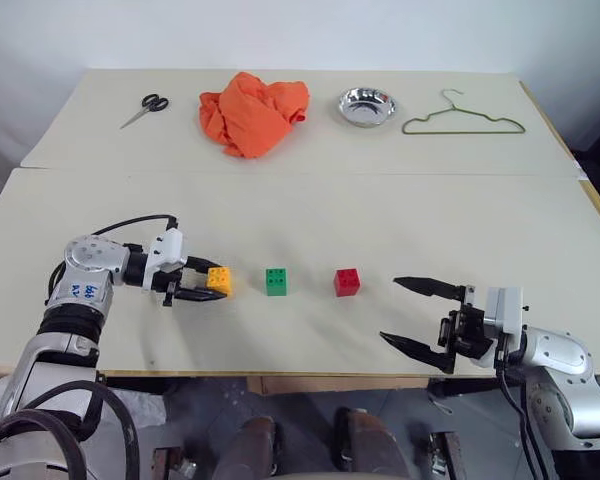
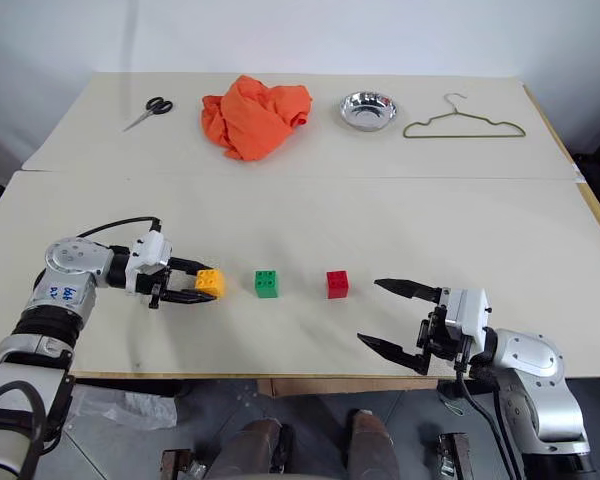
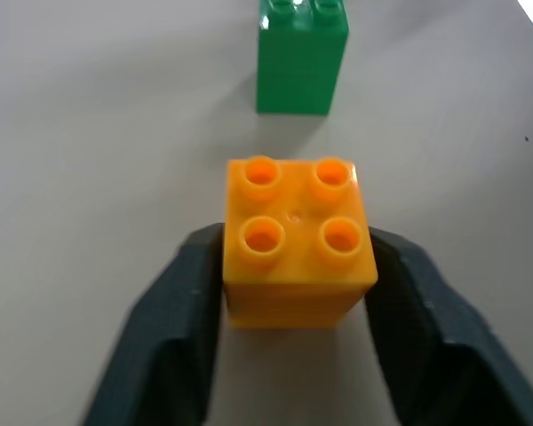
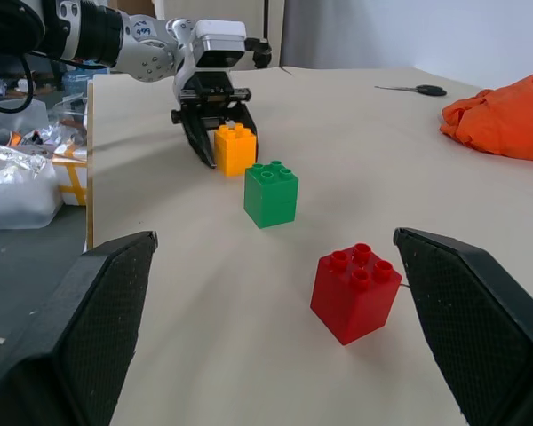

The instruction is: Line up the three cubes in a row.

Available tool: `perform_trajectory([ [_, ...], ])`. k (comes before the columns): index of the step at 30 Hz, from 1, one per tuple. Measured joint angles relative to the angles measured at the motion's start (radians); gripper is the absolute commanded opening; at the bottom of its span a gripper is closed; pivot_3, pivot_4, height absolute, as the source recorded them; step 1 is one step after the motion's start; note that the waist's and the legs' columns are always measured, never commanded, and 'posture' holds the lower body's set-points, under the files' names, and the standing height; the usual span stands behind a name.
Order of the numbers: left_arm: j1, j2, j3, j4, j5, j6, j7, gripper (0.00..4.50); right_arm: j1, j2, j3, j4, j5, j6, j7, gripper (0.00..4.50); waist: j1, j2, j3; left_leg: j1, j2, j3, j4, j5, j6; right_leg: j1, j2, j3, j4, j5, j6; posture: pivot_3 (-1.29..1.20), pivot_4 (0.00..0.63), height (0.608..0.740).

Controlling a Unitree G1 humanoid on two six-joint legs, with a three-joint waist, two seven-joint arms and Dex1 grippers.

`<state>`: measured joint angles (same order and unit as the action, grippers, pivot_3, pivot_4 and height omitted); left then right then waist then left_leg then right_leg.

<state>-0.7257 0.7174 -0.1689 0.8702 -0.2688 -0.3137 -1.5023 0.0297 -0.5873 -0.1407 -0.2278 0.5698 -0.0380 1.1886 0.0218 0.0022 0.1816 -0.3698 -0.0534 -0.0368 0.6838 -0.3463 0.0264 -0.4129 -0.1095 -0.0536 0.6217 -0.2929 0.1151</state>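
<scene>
Three blocks in a row on counter point(image 1: 300, 215): orange block point(image 1: 219, 281), green block point(image 1: 276, 281), red block point(image 1: 347, 282). Left end effector point(image 1: 212, 281) around orange block, fingers at both sides; grip vs. just touching unclear. Right end effector point(image 1: 408, 311) wide, near red block, w/o contact.

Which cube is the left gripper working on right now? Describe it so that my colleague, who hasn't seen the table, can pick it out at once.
Look at the near table, where three studded cubes sit in a row. The yellow-orange cube is at the left end, between the fingers of the left gripper. The green cube in the middle and the red cube at the right end stand free.
</scene>
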Motion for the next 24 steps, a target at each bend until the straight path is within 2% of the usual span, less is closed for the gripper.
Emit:
perform_trajectory([
  [4, 0.0, 0.008, 0.011, 0.007, 0.018, -0.05, 0.0, 4.47, -0.026, 0.0, 0.008, 0.009, 0.0, 0.0, 0.012, 4.5, 0.0, 0.0, 0.0, 0.0, 0.0, 0.0, 0.0, 0.0, 0.0, 0.0, 0.0, 0.0, 0.0, 0.0, 0.0, 0.0, 0.15, 0.74],
  [8, 0.044, 0.081, 0.076, -0.04, -0.006, -0.021, 0.0, 4.47, -0.042, -0.017, 0.023, 0.017, 0.009, 0.02, 0.052, 4.5, -0.009, 0.0, 0.0, 0.0, 0.0, 0.0, 0.0, 0.0, 0.0, 0.0, -0.002, 0.001, 0.0, 0.0, 0.0, 0.0, 0.15, 0.74],
  [11, 0.164, 0.179, 0.152, -0.169, -0.069, 0.086, 0.0, 4.47, -0.057, -0.078, 0.01, 0.033, 0.009, 0.04, 0.079, 4.5, -0.022, 0.0, 0.0, 0.0, 0.001, -0.001, -0.001, 0.0, 0.0, 0.0, -0.005, 0.004, 0.0, 0.0, 0.0, 0.0, 0.15, 0.74],
  [14, 0.305, 0.237, 0.235, -0.315, -0.133, 0.165, 0.002, 4.47, -0.1, -0.131, 0.006, 0.043, 0.01, 0.063, 0.108, 4.5, -0.024, 0.0, 0.0, 0.0, 0.002, -0.003, -0.001, 0.0, 0.0, 0.001, -0.005, 0.006, -0.002, 0.0, 0.0, 0.0, 0.15, 0.74],
  [16, 0.392, 0.258, 0.302, -0.416, -0.172, 0.219, 0.014, 4.47, -0.154, -0.174, 0.001, 0.051, 0.016, 0.09, 0.124, 4.5, -0.024, 0.0, 0.0, 0.0, 0.002, -0.003, 0.0, 0.0, 0.0, 0.001, -0.005, 0.006, -0.002, 0.0, -0.001, 0.0, 0.15, 0.74],
  [19, 0.431, 0.262, 0.391, -0.528, -0.213, 0.304, 0.089, 4.47, -0.225, -0.213, 0.004, 0.065, 0.022, 0.113, 0.161, 4.5, -0.011, 0.0, 0.0, 0.0, 0.002, -0.007, 0.0, 0.001, -0.001, 0.003, -0.005, 0.004, -0.003, 0.0, -0.001, 0.0, 0.15, 0.74],
  [24, 0.502, 0.263, 0.446, -0.612, -0.196, 0.284, 0.155, 4.47, -0.32, -0.241, 0.052, 0.129, -0.027, 0.097, 0.232, 4.5, -0.008, 0.0, 0.001, 0.0, 0.002, -0.006, -0.001, 0.0, -0.001, 0.002, -0.005, 0.004, -0.004, 0.0, -0.001, 0.0, 0.15, 0.74],
])
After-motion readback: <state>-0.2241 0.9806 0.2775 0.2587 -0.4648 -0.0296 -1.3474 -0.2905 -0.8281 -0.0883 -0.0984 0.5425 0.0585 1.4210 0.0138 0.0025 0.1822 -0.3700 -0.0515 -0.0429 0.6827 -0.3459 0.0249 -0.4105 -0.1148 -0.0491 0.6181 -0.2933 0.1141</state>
